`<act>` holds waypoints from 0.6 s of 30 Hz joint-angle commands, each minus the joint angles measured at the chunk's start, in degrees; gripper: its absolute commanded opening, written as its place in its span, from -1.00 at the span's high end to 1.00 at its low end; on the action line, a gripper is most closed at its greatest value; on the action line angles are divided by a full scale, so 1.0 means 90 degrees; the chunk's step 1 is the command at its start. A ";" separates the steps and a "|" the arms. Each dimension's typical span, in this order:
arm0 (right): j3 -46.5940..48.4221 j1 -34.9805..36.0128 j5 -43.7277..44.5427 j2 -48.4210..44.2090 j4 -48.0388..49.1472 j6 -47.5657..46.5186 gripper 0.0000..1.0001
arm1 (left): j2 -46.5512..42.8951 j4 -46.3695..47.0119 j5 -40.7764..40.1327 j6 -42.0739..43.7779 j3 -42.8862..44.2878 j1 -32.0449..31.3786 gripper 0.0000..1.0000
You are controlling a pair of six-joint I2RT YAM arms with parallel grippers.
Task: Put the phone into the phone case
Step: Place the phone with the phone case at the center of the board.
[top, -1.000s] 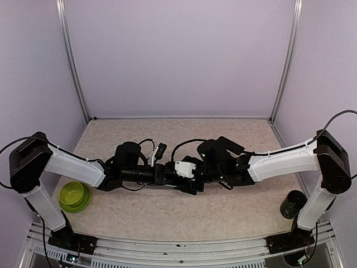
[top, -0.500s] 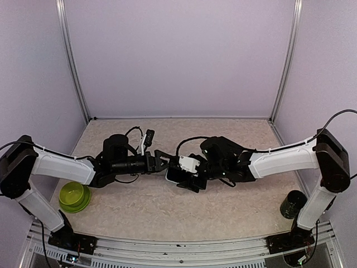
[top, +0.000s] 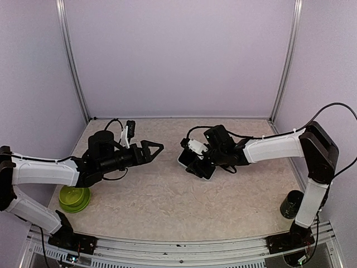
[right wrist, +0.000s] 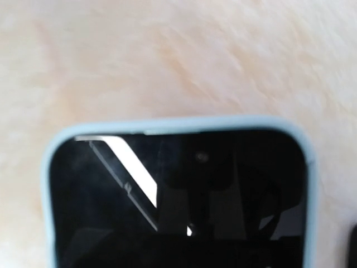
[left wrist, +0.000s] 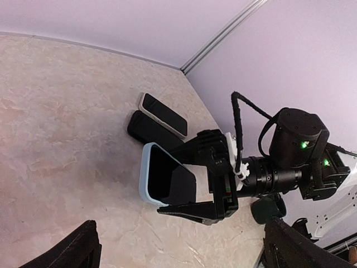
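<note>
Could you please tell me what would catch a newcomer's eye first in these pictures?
The eye goes first to the cased phone, dark screen in a pale blue rim, gripped in the right end effector near the middle of the table. Facing it from the left, the left end effector hangs wide open and empty. A bright green bowl sits at the near left, beside the left arm.

Right wrist view: phone [right wrist: 223, 195] in pale blue case [right wrist: 178, 124] cut off at the picture's bottom edge; desk [right wrist: 167, 50] beyond the phone blurred. Top view: right tool [top: 196, 163] hides most of the phone. Left wrist view: left tool [left wrist: 178, 237] fingers [left wrist: 75, 248] cropped, only tips show.
</note>
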 commanded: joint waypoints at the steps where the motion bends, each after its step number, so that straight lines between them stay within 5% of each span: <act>1: 0.0523 -0.0096 0.0268 0.0306 -0.0321 0.0494 -0.19 | -0.0102 -0.0269 -0.0438 0.0178 -0.0117 0.0030 -0.98; 18: 0.1446 -0.0159 0.1123 0.1354 -0.1191 0.1542 -0.26 | -0.0026 -0.0128 -0.0444 0.0107 -0.0250 0.0020 -0.98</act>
